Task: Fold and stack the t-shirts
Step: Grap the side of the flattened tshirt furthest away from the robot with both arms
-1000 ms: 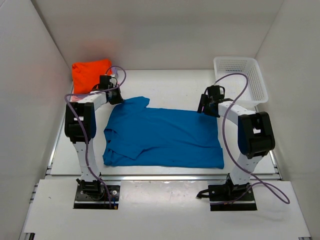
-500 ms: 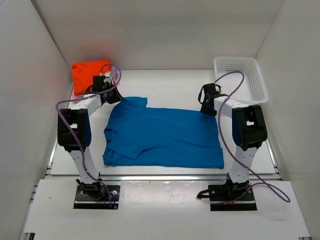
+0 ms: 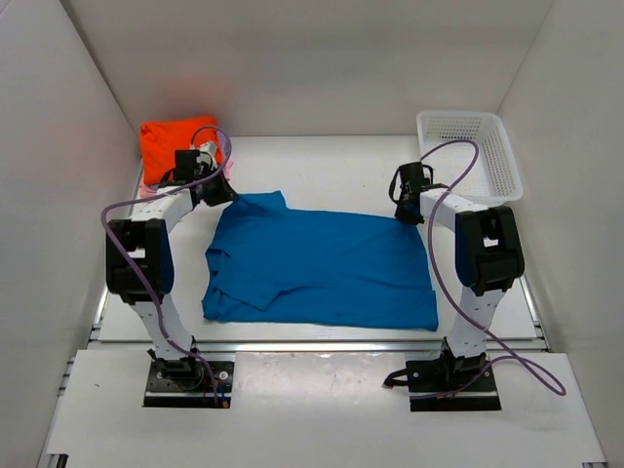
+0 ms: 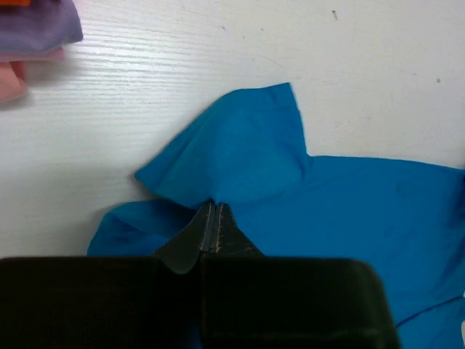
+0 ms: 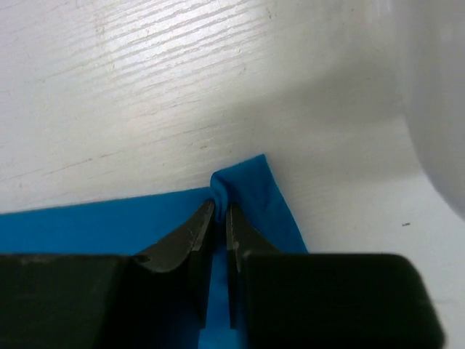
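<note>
Clamps down at last with the right gripper (image 5: 220, 200) — wide apart a second ago, now almost pinched together on a small bunched fold at the corner of the plain bright blue short-sleeved cloth t-shirt (image 3: 317, 268). Does so at mid-right of the overhead view, near the lower left corner of the white plastic mesh basket (image 3: 507, 166). Holds fast on the other side, with the left gripper (image 4: 216, 207) closed tight on the cloth just below the raised sleeve, and drawn a touch further toward the upper left than before. Leaves the rest of the shirt spread flat across the middle of the table. Means both far corners almost secured — looks like the setup for carrying the far half toward the bottom of the frame in a first fold. Leaves the folded bright orange t-shirt (image 3: 175, 141) untouched in the upper left corner, with lavender cloth (image 4: 36, 25) and pink cloth (image 4: 11, 80) just peeking in at the upper left of the left wrist view.
</note>
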